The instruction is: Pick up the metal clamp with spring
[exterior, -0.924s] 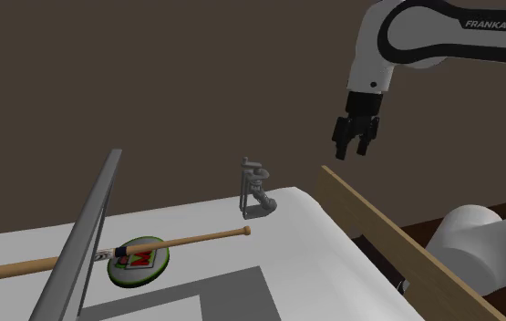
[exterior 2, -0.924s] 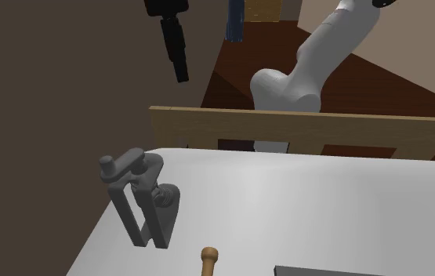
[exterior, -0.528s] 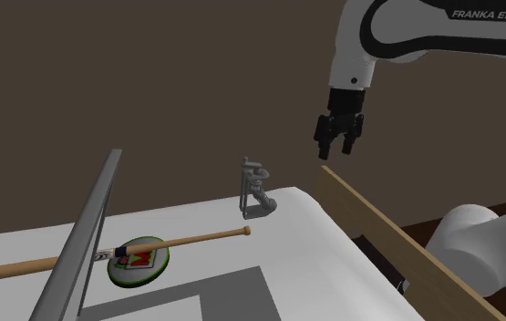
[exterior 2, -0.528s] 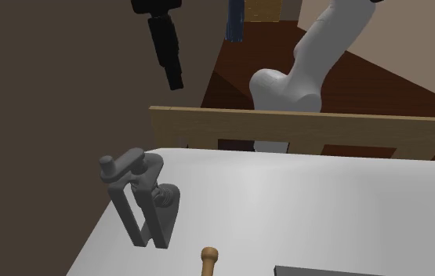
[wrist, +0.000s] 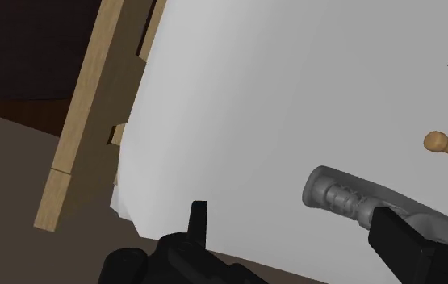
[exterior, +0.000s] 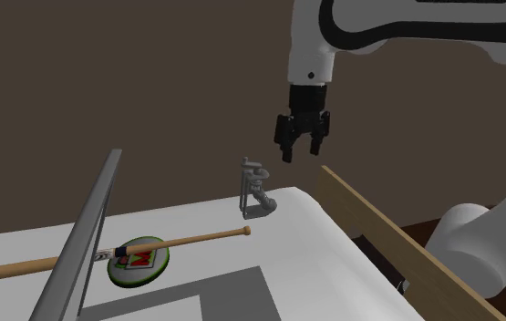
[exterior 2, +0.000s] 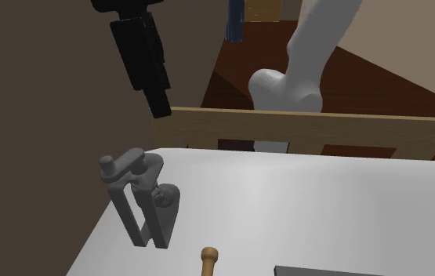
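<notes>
Grey clamp (exterior: 256,191) stands upright near the white surface's (exterior: 301,239) corner, and I see my black fingers (exterior: 288,146) spread wide, hanging in the air above it, touching nothing.

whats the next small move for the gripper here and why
Probably ease down and toward the shoulder view's left. The open gripper hangs above and to that view's right of the grey clamp, which stands upright on the white surface; in the wrist view the clamp sits by one finger, not between them.

One grey clamp (exterior: 260,208), one wooden bat (exterior: 187,242), one green disc (exterior: 138,263)
</notes>
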`<state>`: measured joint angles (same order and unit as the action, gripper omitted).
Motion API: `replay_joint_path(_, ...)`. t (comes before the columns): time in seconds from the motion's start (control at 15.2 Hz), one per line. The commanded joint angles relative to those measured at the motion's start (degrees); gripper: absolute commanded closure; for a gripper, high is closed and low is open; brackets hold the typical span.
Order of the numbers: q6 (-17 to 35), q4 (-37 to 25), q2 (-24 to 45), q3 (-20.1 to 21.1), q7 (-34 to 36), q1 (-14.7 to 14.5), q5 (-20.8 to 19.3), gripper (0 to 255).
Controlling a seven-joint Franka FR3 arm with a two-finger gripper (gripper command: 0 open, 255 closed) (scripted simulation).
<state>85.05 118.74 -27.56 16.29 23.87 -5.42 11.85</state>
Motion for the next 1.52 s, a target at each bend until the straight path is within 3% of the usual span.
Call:
replay_joint_path(0.0, 0.2, -3.0, 3.1, 2.4, 2.7, -0.5, 0.2, 0)
replay_joint_path(0.46, -0.3, -15.1, 15.4, 9.8, 11.6, -2.1, -2.0, 0)
replay_joint_path(1.06, 5.5, -8.5, 14.5, 10.0, 10.8, -2.4, -1.6, 0)
replay_joint_path(1.12, 5.6, -8.2, 14.4, 10.0, 10.7, -2.4, -1.5, 255)
replay_joint_path(1.45, 5.6, -8.2, 14.3, 9.9, 10.7, -2.3, -1.6, 255)
